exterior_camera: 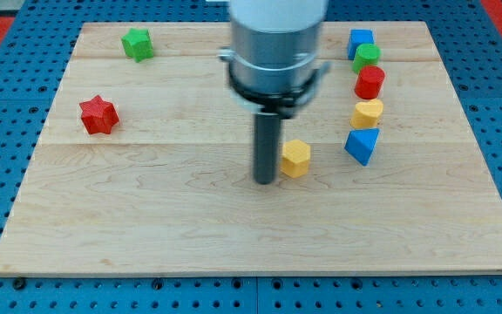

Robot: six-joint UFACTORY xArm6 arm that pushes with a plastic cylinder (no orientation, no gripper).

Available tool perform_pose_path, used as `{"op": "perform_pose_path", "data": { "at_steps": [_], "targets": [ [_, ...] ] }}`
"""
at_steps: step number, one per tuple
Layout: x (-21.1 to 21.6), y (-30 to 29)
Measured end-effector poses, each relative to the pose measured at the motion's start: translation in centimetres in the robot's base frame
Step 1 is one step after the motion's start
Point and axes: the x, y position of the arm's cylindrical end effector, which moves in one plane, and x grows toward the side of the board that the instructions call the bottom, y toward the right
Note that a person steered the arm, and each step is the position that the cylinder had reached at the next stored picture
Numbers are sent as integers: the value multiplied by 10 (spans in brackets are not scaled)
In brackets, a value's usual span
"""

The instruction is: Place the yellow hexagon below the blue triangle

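Observation:
The yellow hexagon (295,158) lies near the middle of the wooden board. My tip (265,180) stands just to the view's left of it, close to or touching its left side. The blue triangle (362,145) lies to the view's right of the hexagon, a little higher, with a gap between them.
A column of blocks runs above the blue triangle: a yellow block (367,113), a red one (369,83), a green one (366,57) and a blue cube (361,40). A green star (137,44) and a red star (98,115) lie at the view's left. The board's right edge (486,166) is far from my tip.

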Motion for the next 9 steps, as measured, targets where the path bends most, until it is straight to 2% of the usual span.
{"op": "perform_pose_path", "data": {
  "at_steps": [1, 2, 3, 4, 5, 6, 7, 8, 9],
  "targets": [
    [-13, -32],
    [-25, 32],
    [-25, 57],
    [-41, 52],
    [-40, 104],
    [-29, 112],
    [-24, 59],
    [-12, 75],
    [0, 121]
  ]
}}
